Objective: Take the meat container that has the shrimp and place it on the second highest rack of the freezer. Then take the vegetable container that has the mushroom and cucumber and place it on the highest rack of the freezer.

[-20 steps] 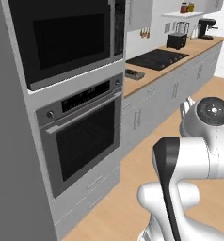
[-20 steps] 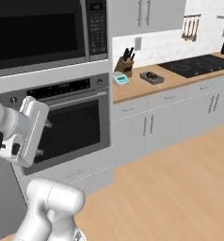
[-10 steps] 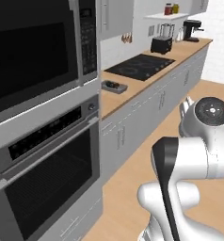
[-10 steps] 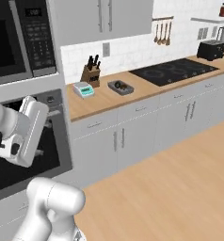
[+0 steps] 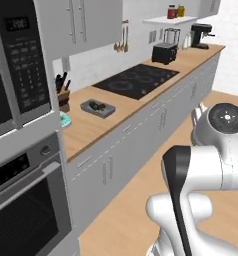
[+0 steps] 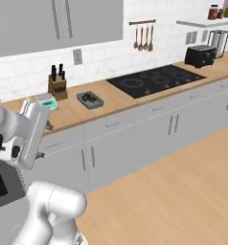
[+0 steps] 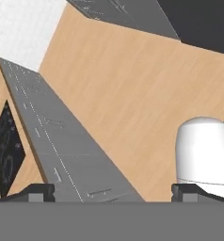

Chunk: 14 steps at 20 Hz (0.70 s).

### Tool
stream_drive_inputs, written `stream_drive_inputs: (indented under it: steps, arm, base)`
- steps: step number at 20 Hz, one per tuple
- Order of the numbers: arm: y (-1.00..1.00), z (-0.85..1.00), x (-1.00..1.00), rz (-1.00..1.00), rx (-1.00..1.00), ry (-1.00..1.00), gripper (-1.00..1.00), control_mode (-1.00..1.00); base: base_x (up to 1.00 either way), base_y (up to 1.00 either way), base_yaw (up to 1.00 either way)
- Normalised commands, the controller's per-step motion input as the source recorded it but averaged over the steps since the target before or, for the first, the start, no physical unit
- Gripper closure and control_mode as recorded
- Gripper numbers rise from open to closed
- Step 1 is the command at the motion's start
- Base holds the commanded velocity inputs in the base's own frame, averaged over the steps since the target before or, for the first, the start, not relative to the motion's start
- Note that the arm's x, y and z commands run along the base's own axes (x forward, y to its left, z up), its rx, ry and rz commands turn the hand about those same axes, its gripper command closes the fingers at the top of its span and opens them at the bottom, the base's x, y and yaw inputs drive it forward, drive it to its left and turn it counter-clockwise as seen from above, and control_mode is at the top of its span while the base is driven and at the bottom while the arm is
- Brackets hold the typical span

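The vegetable container (image 5: 97,108) is a shallow grey tray on the wooden counter, between the knife block and the cooktop. It holds a dark green cucumber (image 5: 94,105) and a small brownish piece beside it. The same vegetable container (image 6: 90,99) sits mid-counter in the right base view. My gripper (image 7: 114,193) is open, with nothing between its fingertips (image 7: 41,192). It points down along the grey cabinet fronts and the wooden floor, far from the tray. The meat container, the shrimp and the freezer are out of view.
A knife block (image 6: 57,86) and a teal scale (image 6: 46,101) stand left of the tray. A black cooktop (image 6: 156,79) and a toaster (image 6: 201,56) lie to its right. The wall oven (image 5: 21,200) and microwave (image 5: 16,65) are at the left. Open floor (image 6: 183,182) runs in front of the cabinets.
The whole picture has shifted: the base has turned, so the oven slides off to the left and the counter with the tray comes to the middle. The gripper stays open.
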Motion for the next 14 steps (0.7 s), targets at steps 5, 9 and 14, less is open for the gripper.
stream_drive_inputs:
  steps: [5,9,14]
  arm:
    - [0.0,0.0,0.0,0.0,0.0,0.0,-1.0,1.0]
    - [0.0,0.0,0.0,0.0,0.0,0.0,-1.0,1.0]
    - [0.0,0.0,0.0,0.0,0.0,0.0,-1.0,1.0]
  base:
    - [1.0,-0.25,0.16]
    - [1.0,0.0,0.39]
    - [0.91,-0.06,0.46]
